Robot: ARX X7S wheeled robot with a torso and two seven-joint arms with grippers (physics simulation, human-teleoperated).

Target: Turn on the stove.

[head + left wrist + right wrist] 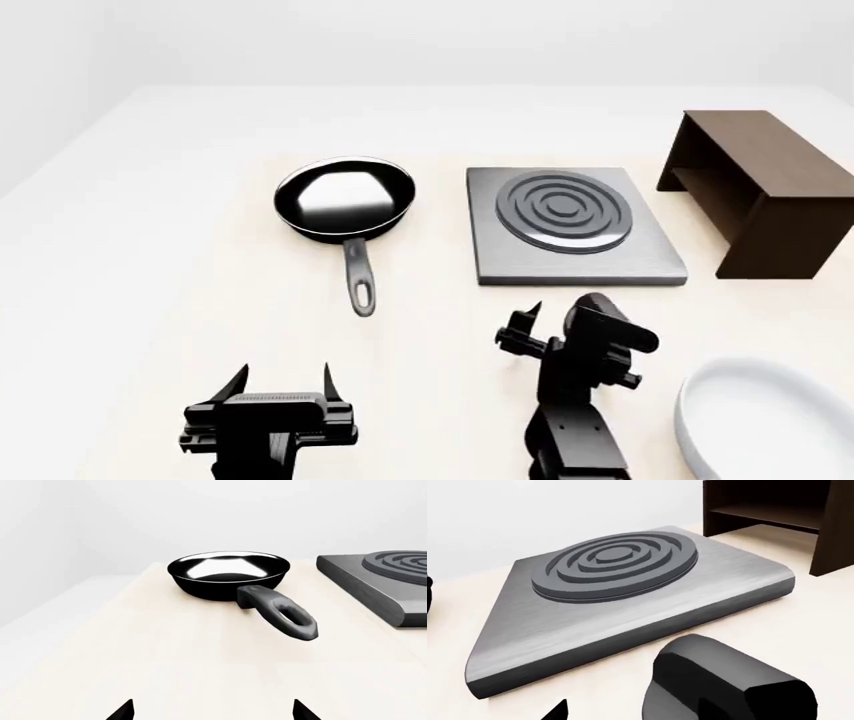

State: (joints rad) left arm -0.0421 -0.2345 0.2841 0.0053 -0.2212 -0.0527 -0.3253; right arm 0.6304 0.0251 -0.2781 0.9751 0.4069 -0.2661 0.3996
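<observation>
The stove [571, 225] is a flat grey square hotplate with a round ringed burner [614, 565], lying at the table's middle right. A dark, chunky knob [720, 682] sits just in front of the stove's near edge. It fills the space by one side of my right gripper [640, 712] and hides one fingertip. In the head view my right gripper [567, 335] hovers at that near edge with its jaws apart, and I cannot tell the knob from the gripper there. My left gripper [284, 385] stands open and empty over bare table [213, 712], short of the pan.
A black frying pan [344, 198] lies left of the stove, its handle [283, 614] pointing toward me. A brown wooden box [754, 190] stands right of the stove. A white bowl [774, 420] sits at the near right.
</observation>
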